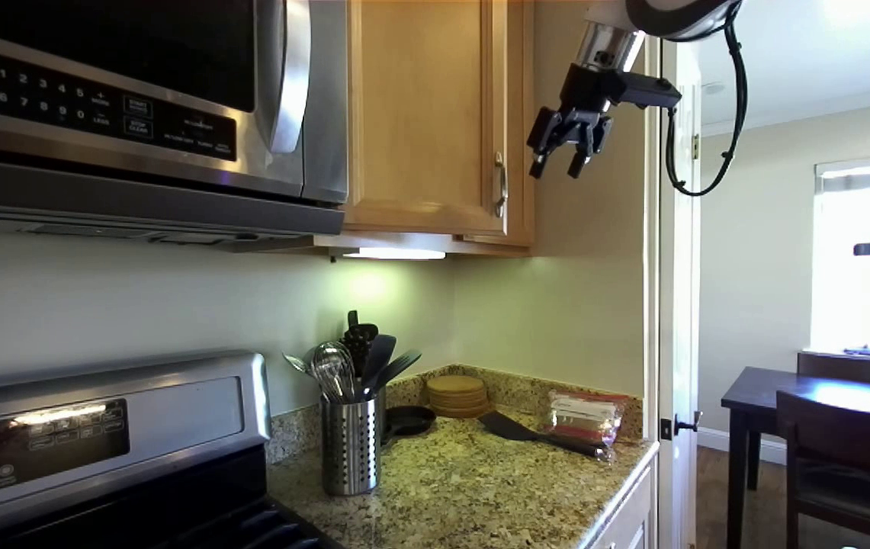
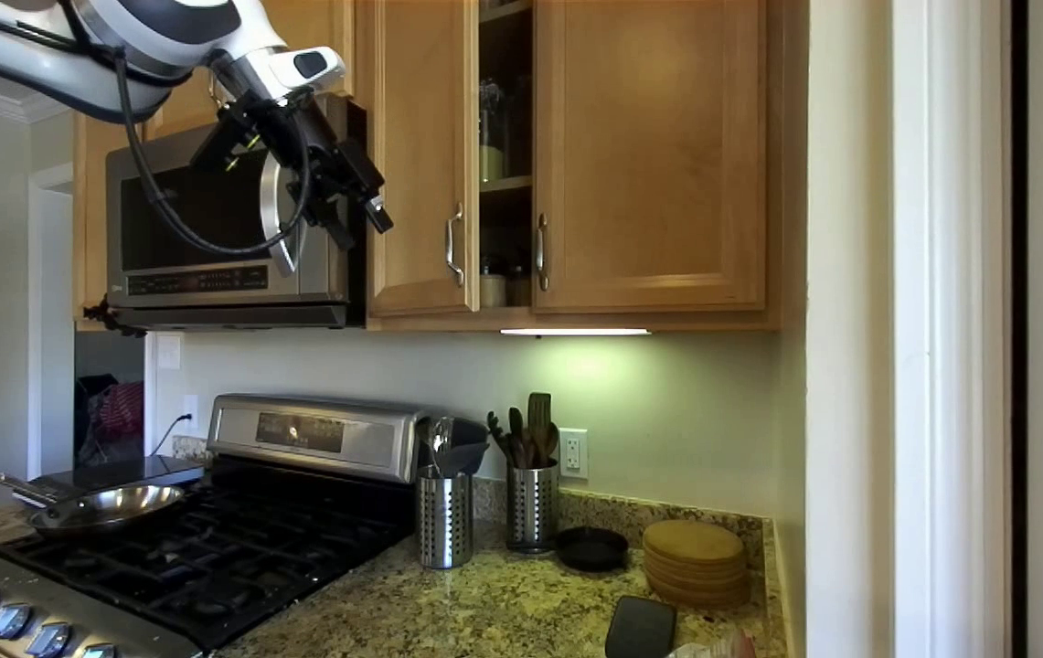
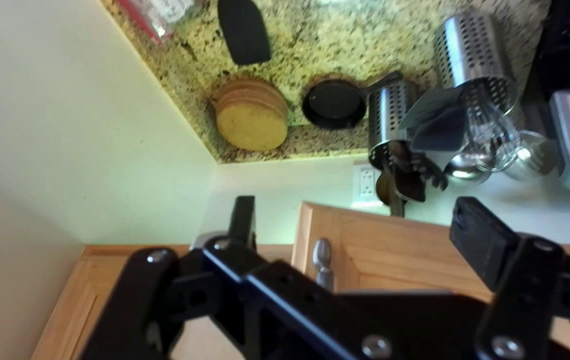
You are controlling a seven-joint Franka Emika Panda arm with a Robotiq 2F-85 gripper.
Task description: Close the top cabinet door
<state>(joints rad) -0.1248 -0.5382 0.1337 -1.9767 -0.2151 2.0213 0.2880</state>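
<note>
The top cabinet door [image 1: 423,114] is honey-coloured wood with a slim silver handle [image 1: 501,185]. In an exterior view the door [image 2: 420,155] stands ajar, with a dark gap showing shelves beside its handle edge. In the wrist view the door [image 3: 404,240] and its handle [image 3: 322,257] appear beyond the fingers. My gripper [image 1: 556,165] is open and empty. In an exterior view the gripper [image 2: 359,228] hangs in front of the microwave's right end, left of the handle. Its fingers [image 3: 354,212] are spread wide in the wrist view.
A second cabinet door [image 2: 649,155] is shut on the right. The microwave [image 1: 137,99] with its protruding handle [image 1: 293,76] adjoins the cabinet. Utensil holders [image 1: 351,446], a small black pan [image 1: 408,419] and round wooden coasters [image 1: 456,395] stand on the counter below. A side wall [image 1: 587,305] borders the cabinet.
</note>
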